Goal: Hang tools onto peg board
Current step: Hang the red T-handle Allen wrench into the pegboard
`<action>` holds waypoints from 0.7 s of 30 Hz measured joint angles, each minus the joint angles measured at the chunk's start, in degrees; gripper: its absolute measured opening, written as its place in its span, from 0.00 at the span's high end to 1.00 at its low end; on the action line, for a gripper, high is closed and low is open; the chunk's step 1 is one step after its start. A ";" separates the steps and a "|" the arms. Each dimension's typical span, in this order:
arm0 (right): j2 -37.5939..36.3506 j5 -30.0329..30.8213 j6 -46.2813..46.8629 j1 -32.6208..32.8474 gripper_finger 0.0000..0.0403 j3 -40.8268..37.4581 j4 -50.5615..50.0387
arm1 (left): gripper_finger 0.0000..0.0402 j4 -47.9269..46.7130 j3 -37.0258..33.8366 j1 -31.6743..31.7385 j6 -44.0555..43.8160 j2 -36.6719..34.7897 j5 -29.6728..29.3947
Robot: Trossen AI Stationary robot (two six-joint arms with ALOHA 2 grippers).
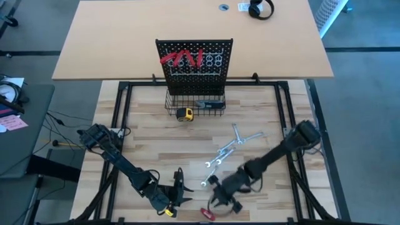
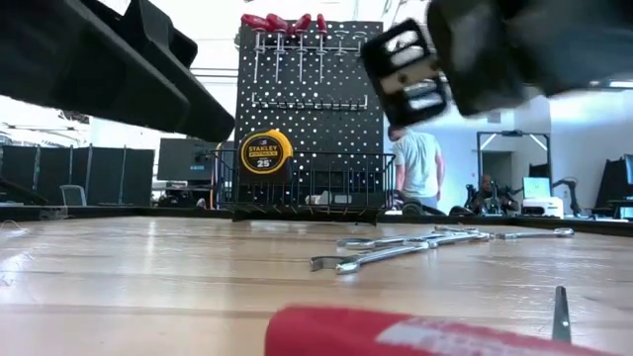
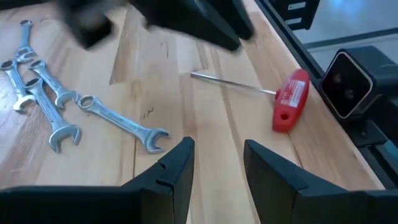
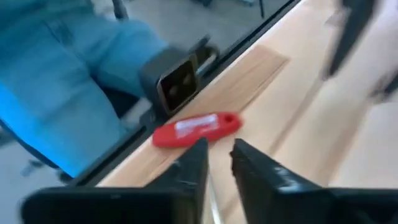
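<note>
The black peg board (image 1: pixel 194 59) stands upright at the far middle, with red-handled tools (image 1: pixel 181 59) hanging on its top row. Several silver wrenches (image 1: pixel 231 150) lie flat on the wood right of centre. A tool with a red handle (image 3: pixel 291 99) and a thin metal shaft (image 3: pixel 230 82) lies flat by the table's near edge. My left gripper (image 3: pixel 217 162) is open over bare wood, left of that tool. My right gripper (image 4: pixel 217 155) hovers just short of the red handle (image 4: pixel 196 130), its fingers a narrow gap apart, and I see nothing between them.
A wire basket (image 1: pixel 195 103) at the board's base holds a yellow tape measure (image 1: pixel 184 114). A small camera (image 4: pixel 177 84) sits on the near edge beside the red handle. A person in blue (image 4: pixel 62 74) stands beyond that edge. Bare wood lies left of centre.
</note>
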 joint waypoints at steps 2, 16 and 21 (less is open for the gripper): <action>2.78 4.39 -0.35 2.10 0.69 1.27 -0.83 | 0.68 0.10 0.00 0.02 0.01 0.00 0.00; 12.00 6.81 0.40 1.61 0.95 14.43 -20.09 | 0.68 0.94 0.00 1.48 -0.06 0.00 0.08; 10.33 9.55 1.40 0.29 0.97 11.03 -18.72 | 0.70 0.80 0.00 1.25 -0.74 0.00 0.07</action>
